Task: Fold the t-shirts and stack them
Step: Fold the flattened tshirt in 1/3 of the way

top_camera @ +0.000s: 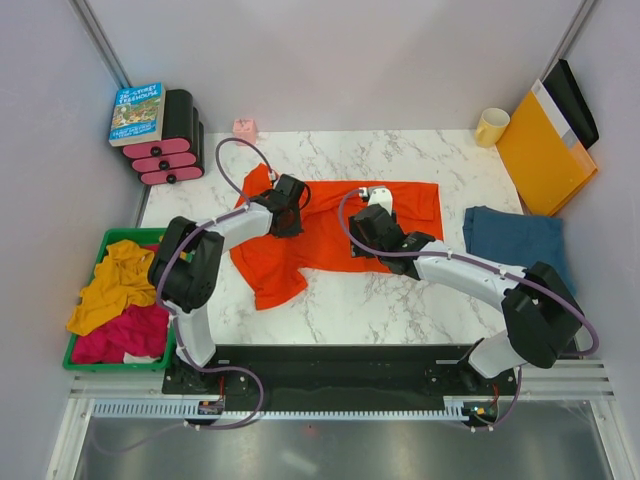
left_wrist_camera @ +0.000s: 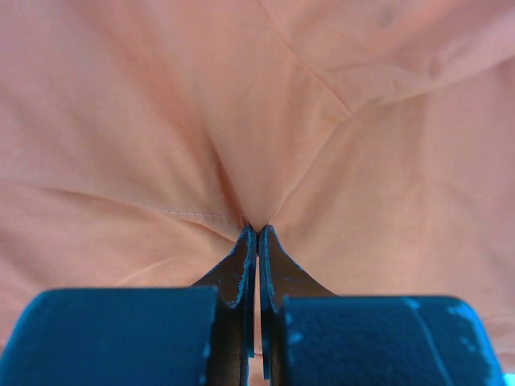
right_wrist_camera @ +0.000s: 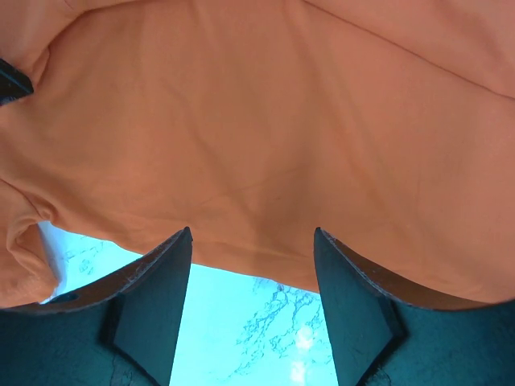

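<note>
The orange-red t-shirt (top_camera: 330,235) lies spread and rumpled across the middle of the marble table (top_camera: 380,310). My left gripper (top_camera: 287,215) sits on its left part, about midway between the far and near edges. In the left wrist view the jaws (left_wrist_camera: 257,229) are shut, and creases in the cloth (left_wrist_camera: 161,121) run into their tips. My right gripper (top_camera: 362,235) hovers over the shirt's middle. In the right wrist view it (right_wrist_camera: 252,233) stands open astride the near hem of the shirt (right_wrist_camera: 257,121), with bare table between the fingers. The folded denim-blue t-shirt (top_camera: 515,240) rests at the right.
A green bin (top_camera: 105,240) of yellow and pink clothes stands off the table's left edge. A book (top_camera: 137,112) lies on black-and-pink rollers (top_camera: 170,150) at the back left. At the back are a small pink object (top_camera: 245,128), a yellow mug (top_camera: 491,126) and an orange-yellow envelope (top_camera: 545,150).
</note>
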Robot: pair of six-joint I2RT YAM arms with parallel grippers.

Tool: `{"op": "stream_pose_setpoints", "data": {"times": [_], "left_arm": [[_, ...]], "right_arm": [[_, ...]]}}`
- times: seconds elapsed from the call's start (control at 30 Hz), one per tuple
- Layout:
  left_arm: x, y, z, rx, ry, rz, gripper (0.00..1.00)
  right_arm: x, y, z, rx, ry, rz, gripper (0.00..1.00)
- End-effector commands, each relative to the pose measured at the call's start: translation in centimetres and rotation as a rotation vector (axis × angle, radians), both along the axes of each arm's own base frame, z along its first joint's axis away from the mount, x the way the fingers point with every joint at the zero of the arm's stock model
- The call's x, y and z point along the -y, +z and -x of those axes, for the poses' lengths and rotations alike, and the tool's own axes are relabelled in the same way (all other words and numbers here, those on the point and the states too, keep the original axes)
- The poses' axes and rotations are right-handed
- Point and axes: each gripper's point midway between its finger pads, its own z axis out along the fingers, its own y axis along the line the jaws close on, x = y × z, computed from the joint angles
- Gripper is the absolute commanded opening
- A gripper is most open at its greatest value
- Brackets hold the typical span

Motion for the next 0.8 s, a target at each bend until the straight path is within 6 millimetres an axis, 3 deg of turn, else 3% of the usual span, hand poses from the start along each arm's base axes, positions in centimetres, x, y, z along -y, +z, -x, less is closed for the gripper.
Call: {"op": "stream_pose_setpoints", "data": {"times": [0.0, 0.13, 0.2, 0.27, 0.3, 0.33, 0.4, 0.5, 0.57, 0.6, 0.63, 0.7, 0.77], "left_arm": [[1.0, 0.8, 1.1, 0.017, 0.01, 0.021, 0.02], [1.0, -0.8, 1.8, -0.03, 0.022, 0.01, 0.02], [1.0, -1.0, 1.8, -0.035, 0.025, 0.007, 0.08], [0.9, -0.8, 1.6, -0.029, 0.027, 0.004, 0.21], [1.0, 0.0, 1.3, -0.01, 0.027, 0.011, 0.26], [1.1, 0.7, 1.0, 0.008, 0.029, 0.015, 0.42], [1.2, 3.2, -0.1, 0.072, 0.035, 0.029, 0.52], [1.4, 6.6, -2.4, 0.154, 0.031, 0.041, 0.56], [1.0, 8.5, -4.3, 0.195, 0.044, 0.063, 0.56], [0.7, 8.9, -4.9, 0.199, 0.048, 0.07, 0.53], [0.4, 8.4, -5.5, 0.185, 0.057, 0.072, 0.52], [-0.8, 9.0, -7.2, 0.186, 0.087, 0.102, 0.49], [-2.3, 8.3, -8.4, 0.172, 0.123, 0.115, 0.49]], "right_arm": [[-0.7, 1.1, 0.0, 0.03, -0.002, -0.06, 0.69], [-0.6, 1.0, 0.0, 0.029, 0.002, -0.055, 0.69], [-0.5, 1.1, -0.1, 0.035, 0.002, -0.049, 0.69], [-0.3, 1.5, -0.4, 0.049, -0.008, -0.042, 0.69], [-0.3, 1.7, -0.6, 0.056, -0.01, -0.037, 0.7], [-0.3, 1.9, -0.7, 0.062, -0.015, -0.033, 0.7], [-0.1, 3.4, -1.8, 0.088, -0.04, -0.05, 0.7], [0.9, 4.9, -4.4, 0.103, -0.099, -0.089, 0.7], [2.8, 5.0, -7.3, 0.101, -0.181, -0.103, 0.62], [3.4, 4.7, -8.2, 0.084, -0.203, -0.114, 0.53], [4.8, 4.1, -10.1, 0.075, -0.256, -0.113, 0.33], [6.3, 3.3, -11.8, 0.064, -0.304, -0.086, 0.15], [8.0, 1.8, -14.3, 0.037, -0.363, -0.058, 0.01]]}}
